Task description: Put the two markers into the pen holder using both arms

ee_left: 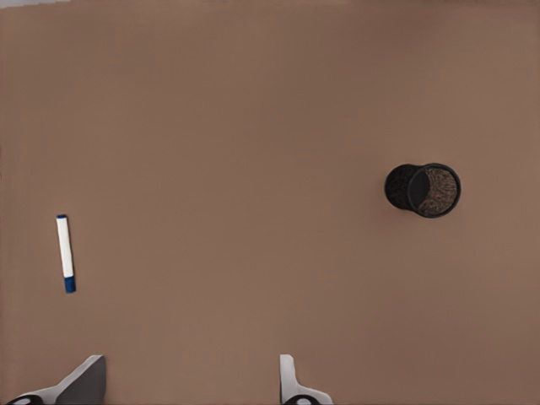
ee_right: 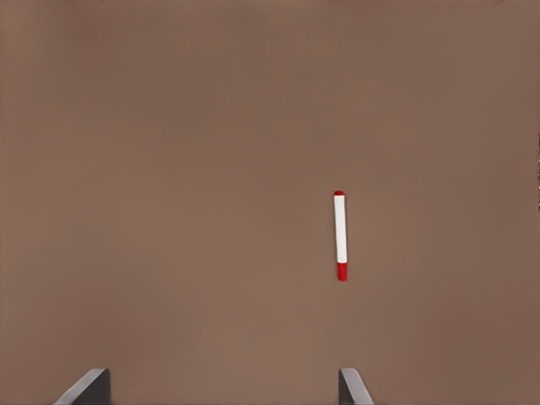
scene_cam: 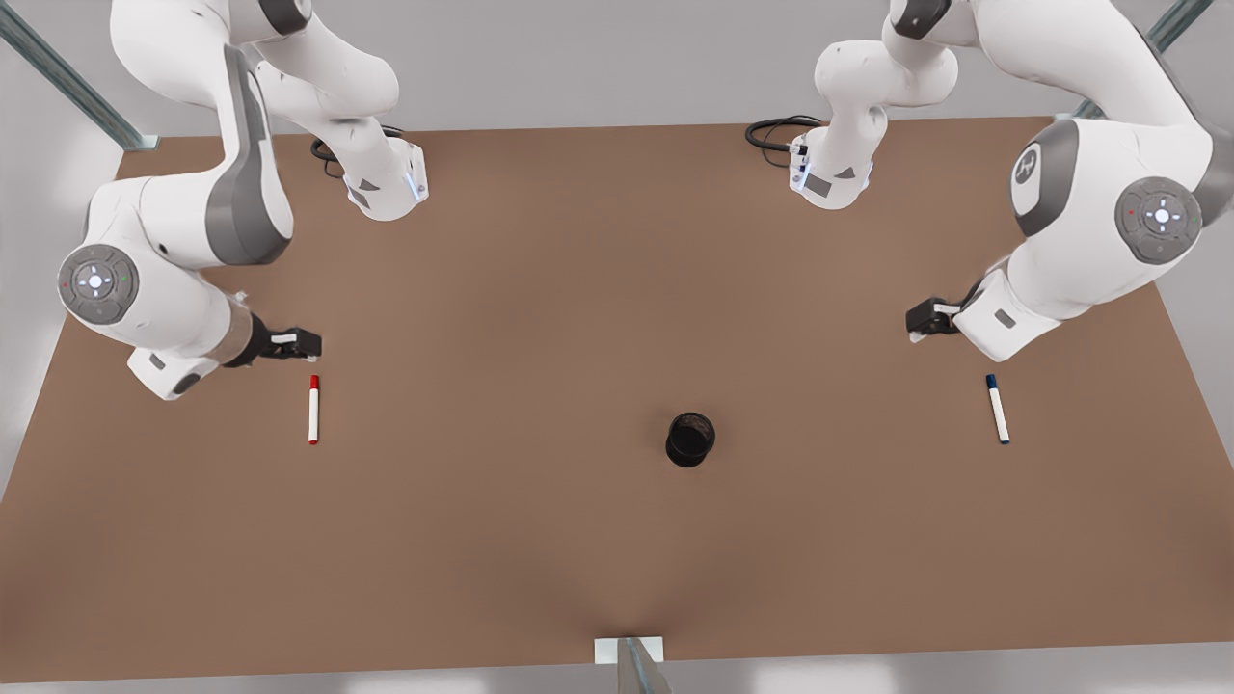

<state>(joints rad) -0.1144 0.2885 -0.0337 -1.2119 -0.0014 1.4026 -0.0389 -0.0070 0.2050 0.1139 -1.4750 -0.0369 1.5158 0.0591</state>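
The red-capped marker (scene_cam: pixel 313 409) lies flat on the brown table (scene_cam: pixel 540 289) at the front view's left; the right wrist view also shows this red marker (ee_right: pixel 340 235). My right gripper (scene_cam: pixel 299 344) hovers just behind it, open (ee_right: pixel 221 386) and holding nothing. The blue-capped marker (scene_cam: pixel 998 409) lies at the front view's right, and the left wrist view catches the blue marker (ee_left: pixel 66 253) too. My left gripper (scene_cam: pixel 921 320) hangs above the table beside it, open (ee_left: pixel 187 381) and holding nothing. The black pen holder (scene_cam: pixel 690 439) stands upright between the markers, nearer the blue one (ee_left: pixel 423 190).
Both arm bases (scene_cam: pixel 386 183) (scene_cam: pixel 829 178) are bolted at the table's far edge with black cables (scene_cam: pixel 771 130) beside them. A small metal bracket (scene_cam: pixel 631 655) sits at the near edge. Bare tabletop lies between each marker and the holder.
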